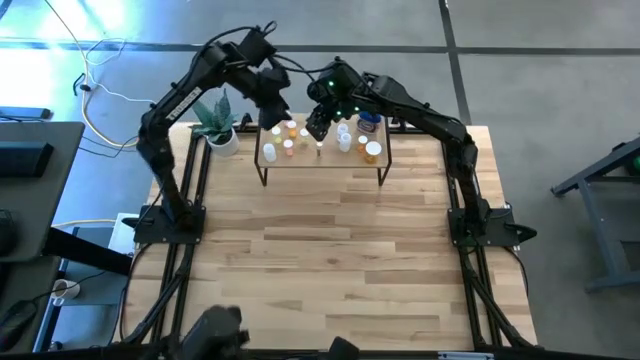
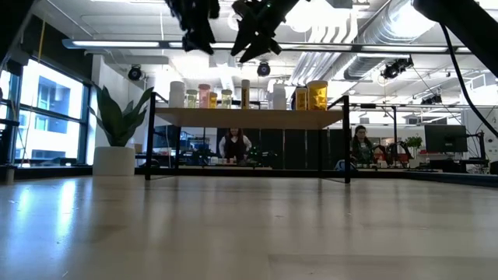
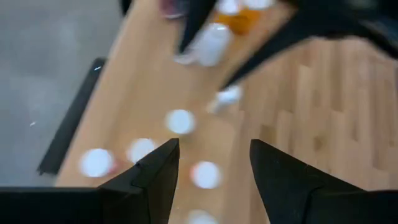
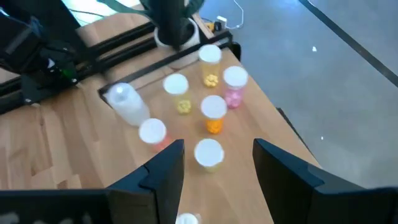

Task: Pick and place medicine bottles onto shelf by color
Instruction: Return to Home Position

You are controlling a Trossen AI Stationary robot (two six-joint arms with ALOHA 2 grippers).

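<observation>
Table [image 1: 330, 260] rear: shelf [image 1: 325, 162] | bottles [image 1: 371, 151] partly hidden by arms | left jaws spread | right jaws spread

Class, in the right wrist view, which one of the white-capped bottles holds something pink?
The pink bottle, beside the orange bottle: pink shows below its white cap, while the others show yellow, orange, coral red or white.

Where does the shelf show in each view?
High: upper middle, shelf beneath the open left claw and right claw.
Low: shelf mid-picture, on black legs.
Left wrist: shelf ahead of that claw.
Right wrist: shelf likewise.
Landmark: white-capped bottles on it.
</observation>
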